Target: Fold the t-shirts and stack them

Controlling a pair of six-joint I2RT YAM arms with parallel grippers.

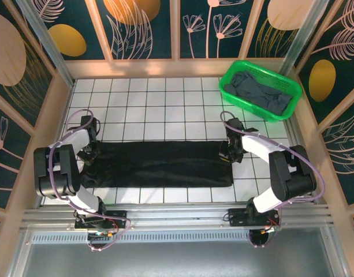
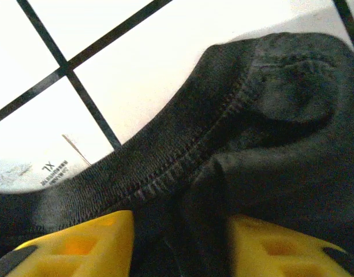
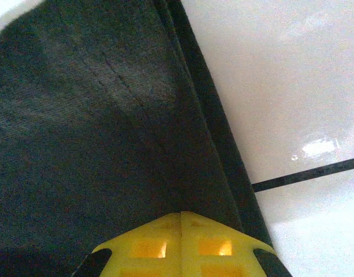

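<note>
A: Nearest, at left?
B: Left gripper (image 1: 89, 154) open over a bunched fold of the black t-shirt (image 1: 159, 164) by the neckline hem, jaws parted.
A: At right?
B: Right gripper (image 1: 230, 151) pinched fully together on the opposite hem. Shirt lying as a long flat band between both on the white tiled table (image 1: 165, 104).
A: Farther back?
B: Green plastic basket (image 1: 246, 105) in the far right corner, slate-grey t-shirt (image 1: 260, 92) crumpled inside.

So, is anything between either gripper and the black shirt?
Nothing visible. The left gripper is open near the collar of the black t-shirt; the right gripper is closed on its right edge.
</note>
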